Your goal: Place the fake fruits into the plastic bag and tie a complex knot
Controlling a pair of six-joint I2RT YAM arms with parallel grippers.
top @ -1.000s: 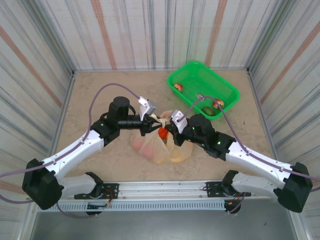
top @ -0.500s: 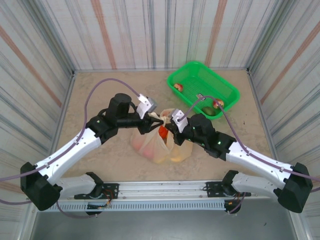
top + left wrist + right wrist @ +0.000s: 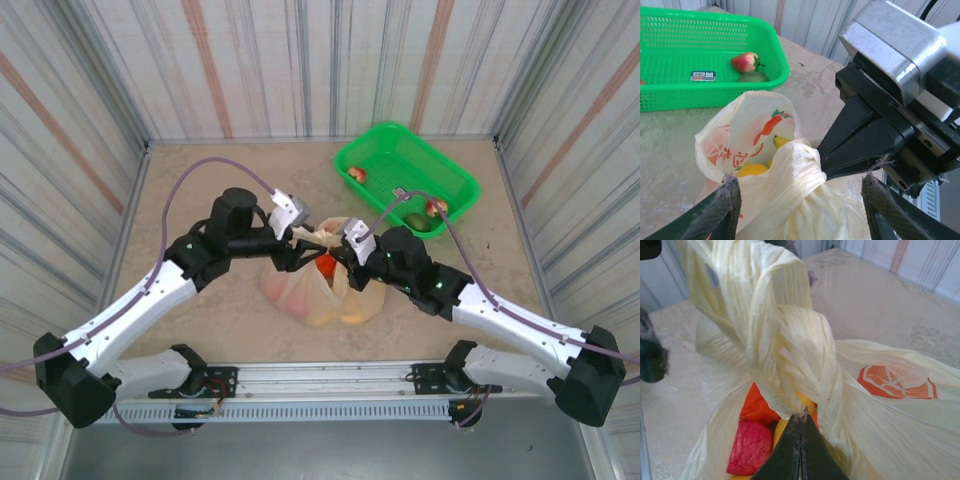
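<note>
Left wrist: left claw (image 3: pixel 800 186) spread astride knot (image 3: pixel 799 159); right claw (image 3: pixel 801 421) pressed together, touching knot.

Table (image 3: pixel 200 190): beige, mottled stone-look top with striped walls on the left, far and right sides. A metal rail (image 3: pixel 330 385) runs along the near edge.

Two things sit directly on it:
- bag (image 3: pixel 300 290): cream, translucent, orange print, roughly centre and a bit nearer than mid-table. Body bulges on the surface, top gathered upward.
- basket (image 3: pixel 455 175): green mesh, far right, set at an angle, near the right wall. Well apart from the bag, bare tabletop between them.

Left half of the top is bare. Faint darker blotches on the surface near the basket (image 3: pixel 775 45).
</note>
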